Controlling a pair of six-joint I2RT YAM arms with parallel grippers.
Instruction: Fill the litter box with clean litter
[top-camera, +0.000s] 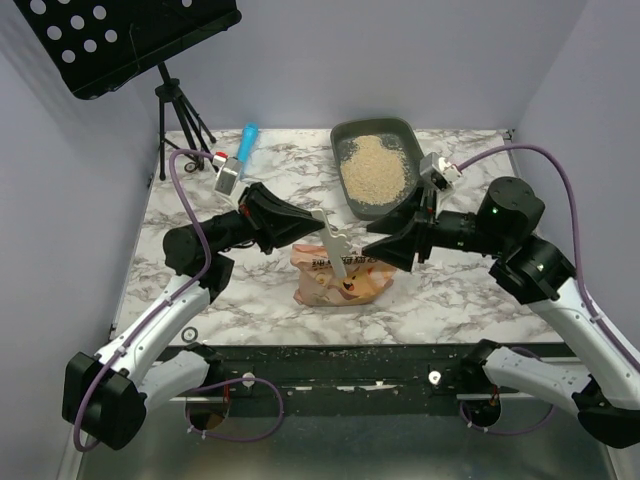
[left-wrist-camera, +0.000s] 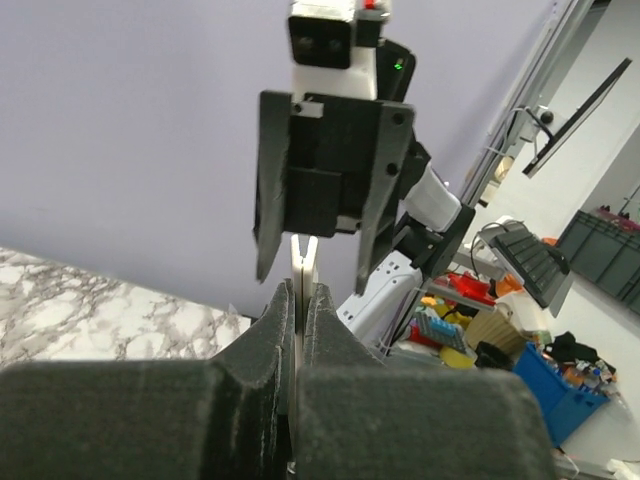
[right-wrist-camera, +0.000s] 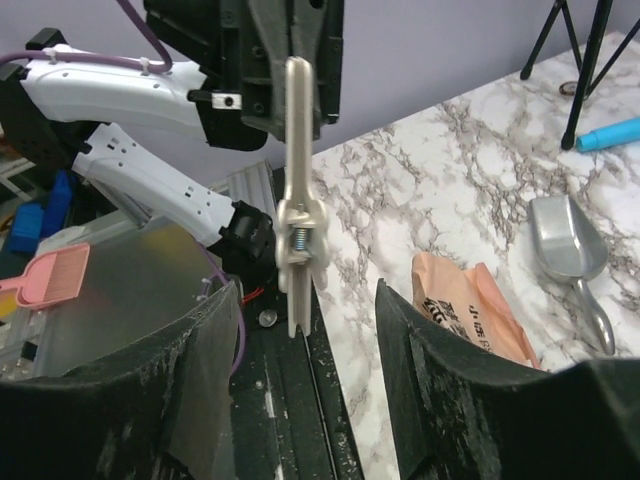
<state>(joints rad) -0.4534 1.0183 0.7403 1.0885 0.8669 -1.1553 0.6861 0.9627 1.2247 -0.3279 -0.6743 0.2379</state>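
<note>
Above orange-pink crinkly printed bag (top-camera: 340, 287), your left gripper (top-camera: 312, 226) is clamping cream spring clip (top-camera: 335, 250), long axis upright. Right gripper (top-camera: 372, 252), jaws apart, is facing it. Dark grey-green plastic litter box (top-camera: 343, 131), holding pale beige clean litter (top-camera: 375, 170), is lying beyond, nearer right arm.

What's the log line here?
left hand shut on clip | right hand open near clip | litter in box | bag on table
</note>
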